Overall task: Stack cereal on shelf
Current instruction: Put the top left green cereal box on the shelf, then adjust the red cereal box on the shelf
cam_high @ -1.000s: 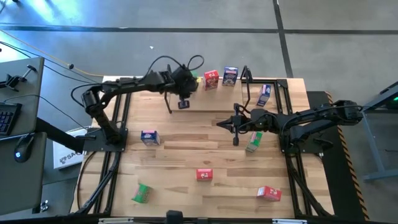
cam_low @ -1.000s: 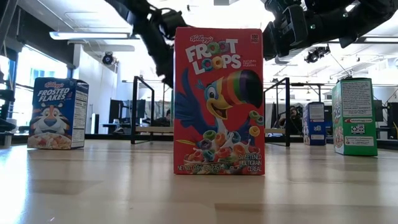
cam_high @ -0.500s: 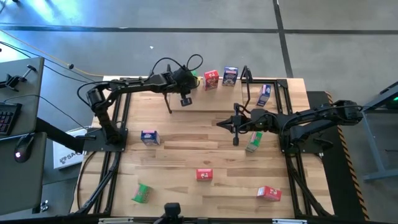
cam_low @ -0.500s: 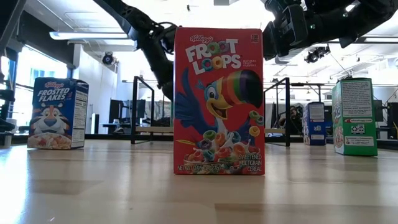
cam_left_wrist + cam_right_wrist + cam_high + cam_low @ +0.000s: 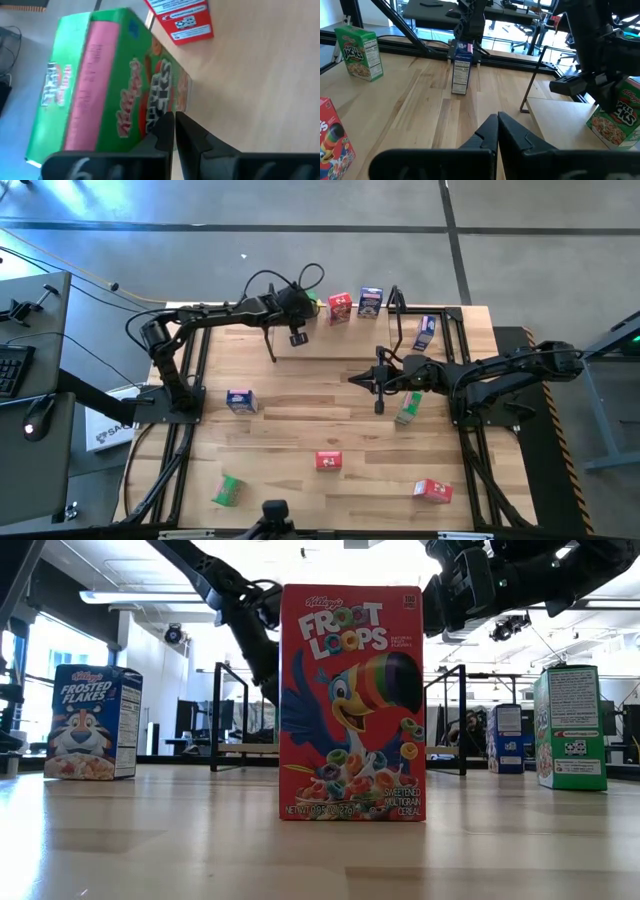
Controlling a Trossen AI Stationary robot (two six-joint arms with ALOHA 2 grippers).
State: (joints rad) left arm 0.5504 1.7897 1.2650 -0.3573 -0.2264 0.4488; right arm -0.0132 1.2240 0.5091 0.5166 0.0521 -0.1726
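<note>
The shelf [image 5: 335, 342] stands at the table's far side, with black uprights at both ends. On it stand a green box [image 5: 100, 85], a red box [image 5: 340, 306] and a blue box [image 5: 370, 301]. My left arm's wrist [image 5: 290, 303] reaches over the shelf's left end. My left gripper [image 5: 174, 122] is shut, with its tips at the green box's printed face. My right gripper [image 5: 497, 125] is shut and hovers over mid-table [image 5: 380, 385], touching nothing. Other boxes stand on the tabletop by their bases, such as the red one [image 5: 350, 700]. My left gripper's shut fingertips [image 5: 167, 125] stand level at the green box's printed front face [image 5: 160, 95], coming from the table's left. I cannot tell whether they touch it. The box rests on the shelf board.
A blue box [image 5: 425, 330] stands by the shelf's right end. On the tabletop are a green box [image 5: 408, 408], a blue one [image 5: 240, 401], a red one [image 5: 328, 461], a green one [image 5: 228, 490] and a red one [image 5: 432, 491]. Black rails run along both sides.
My left arm's wrist has drawn a little toward the table's far edge above the shelf. My right arm has kept still, and no box has visibly moved.
</note>
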